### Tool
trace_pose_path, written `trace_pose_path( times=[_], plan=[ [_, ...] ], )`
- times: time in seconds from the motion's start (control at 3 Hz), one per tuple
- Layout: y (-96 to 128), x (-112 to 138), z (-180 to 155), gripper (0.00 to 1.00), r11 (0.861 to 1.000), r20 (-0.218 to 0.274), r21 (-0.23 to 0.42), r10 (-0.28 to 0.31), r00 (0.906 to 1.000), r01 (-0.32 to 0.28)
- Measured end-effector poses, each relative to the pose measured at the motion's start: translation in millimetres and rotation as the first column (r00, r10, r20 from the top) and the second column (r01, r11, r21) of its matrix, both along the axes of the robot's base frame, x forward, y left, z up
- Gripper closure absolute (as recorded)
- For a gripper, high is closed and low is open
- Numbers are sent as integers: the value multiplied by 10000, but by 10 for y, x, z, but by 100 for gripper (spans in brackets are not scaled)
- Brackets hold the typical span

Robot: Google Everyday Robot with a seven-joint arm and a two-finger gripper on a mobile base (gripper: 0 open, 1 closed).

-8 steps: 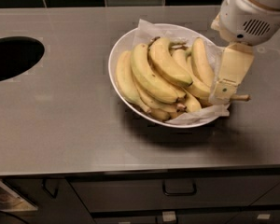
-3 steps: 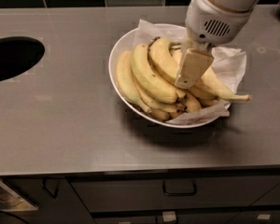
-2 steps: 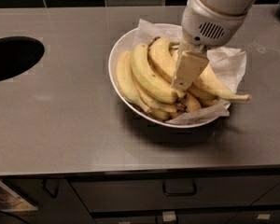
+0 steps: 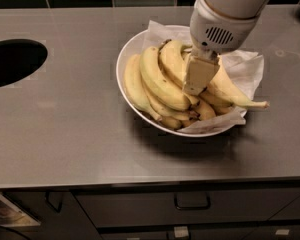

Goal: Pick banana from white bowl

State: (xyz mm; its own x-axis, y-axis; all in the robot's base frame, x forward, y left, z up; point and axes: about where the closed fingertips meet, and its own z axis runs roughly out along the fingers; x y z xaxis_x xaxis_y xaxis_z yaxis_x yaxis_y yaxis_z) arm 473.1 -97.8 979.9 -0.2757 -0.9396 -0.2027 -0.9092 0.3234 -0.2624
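The white bowl (image 4: 121,64), lined with crumpled white paper (image 4: 246,66), stands on the steel counter and holds several yellow bananas. The plump, strongly curved banana (image 4: 171,64) with a dark tip lies near the middle of the pile. My gripper (image 4: 197,81) hangs from the white arm (image 4: 220,19) and reaches down into the pile, right against this banana's right side. A slender banana with a long pointed stem (image 4: 232,91) lies to the right of the gripper. A larger banana (image 4: 155,79) lies to the left.
A dark round opening (image 4: 12,61) is cut into the counter (image 4: 65,134) at the far left. Dark tiles line the back wall. Drawers with a handle (image 4: 191,202) sit below the counter's front edge.
My gripper has moved left from the bowl's right rim to the middle of the pile. The slender banana lies as before, its stem pointing right.
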Motion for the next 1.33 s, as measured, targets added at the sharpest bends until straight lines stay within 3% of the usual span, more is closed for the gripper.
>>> trace_pose_path(
  times=[1.0, 1.33],
  plan=[
    [-41, 91, -100, 55, 9996, 81, -209, -202, 9998, 204],
    [-29, 113, -124, 52, 9998, 57, -134, -154, 9999, 154]
  ],
)
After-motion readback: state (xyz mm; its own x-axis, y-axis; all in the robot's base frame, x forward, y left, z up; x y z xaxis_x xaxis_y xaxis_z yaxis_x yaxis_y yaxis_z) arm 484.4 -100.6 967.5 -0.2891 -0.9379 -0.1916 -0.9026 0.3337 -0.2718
